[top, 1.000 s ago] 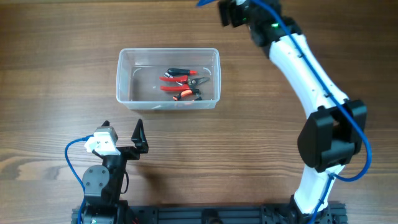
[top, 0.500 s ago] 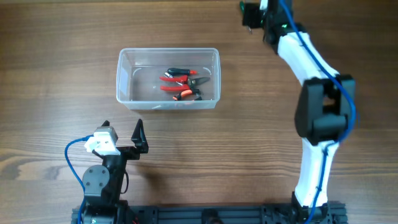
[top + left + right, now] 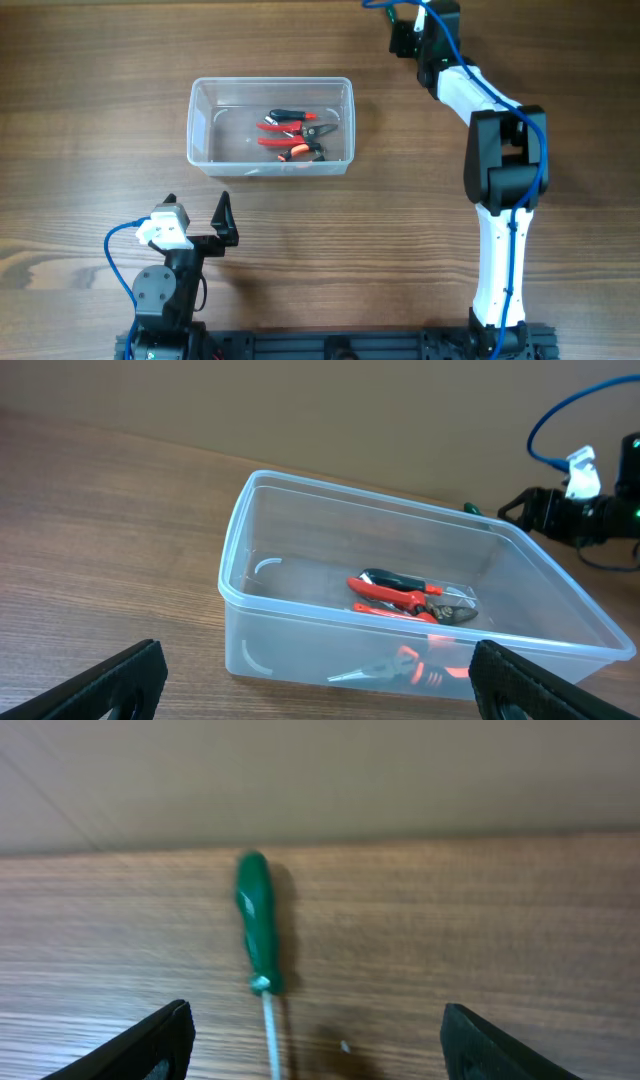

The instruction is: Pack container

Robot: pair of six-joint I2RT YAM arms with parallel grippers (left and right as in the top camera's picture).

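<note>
The clear plastic container [image 3: 200, 120] stands at the table's middle left. It holds red-handled pliers [image 3: 292, 122] and orange-handled pliers [image 3: 298, 151], which also show in the left wrist view [image 3: 400, 594]. My left gripper [image 3: 196, 214] is open and empty, just in front of the container [image 3: 235, 550]. My right gripper [image 3: 404, 34] is open and empty at the far edge of the table. In the right wrist view a green-handled screwdriver [image 3: 255, 920] lies on the wood just ahead of the open right fingers [image 3: 315, 1045], left of their middle.
The right arm [image 3: 500, 150] stretches from the front right base to the far edge. A blue cable [image 3: 560, 420] runs along it. Bare wood lies between the container and the right arm.
The right arm has folded and its gripper has shifted right along the far edge, then settled low in front of the screwdriver. The left arm and the container have not moved.
</note>
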